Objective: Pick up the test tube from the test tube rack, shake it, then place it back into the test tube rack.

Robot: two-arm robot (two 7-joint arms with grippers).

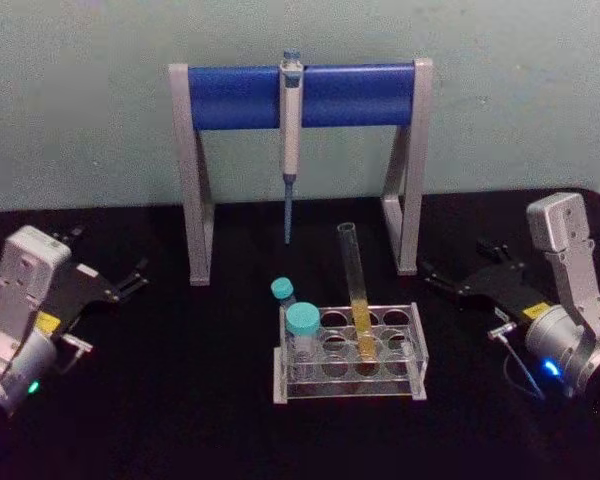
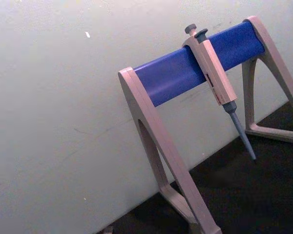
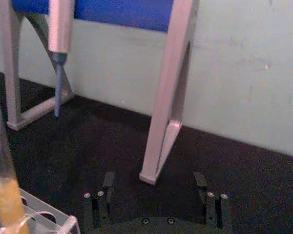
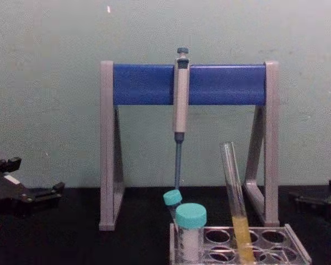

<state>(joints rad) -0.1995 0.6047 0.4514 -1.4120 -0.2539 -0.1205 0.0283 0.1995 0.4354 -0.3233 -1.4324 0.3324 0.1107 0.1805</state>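
Note:
The test tube (image 1: 356, 290) is a long clear glass tube with yellow liquid low down. It stands leaning in a middle hole of the translucent test tube rack (image 1: 418, 352) at the table's centre, and shows in the chest view as the same test tube (image 4: 233, 187) in the rack (image 4: 297, 243). My left gripper (image 1: 108, 250) rests open on the table far to the rack's left. My right gripper (image 1: 455, 256) is moving, open, to the rack's right, well apart from it. In the right wrist view the right gripper (image 3: 154, 175) has nothing between its fingers, with the test tube (image 3: 1, 156) at the edge.
Two teal-capped tubes (image 1: 302, 325) stand at the rack's left end. Behind the rack is a tall grey-and-blue pipette stand (image 1: 360, 95) with a pipette (image 1: 291, 130) hanging from its bar, tip down. The table top is black, and a pale wall is close behind.

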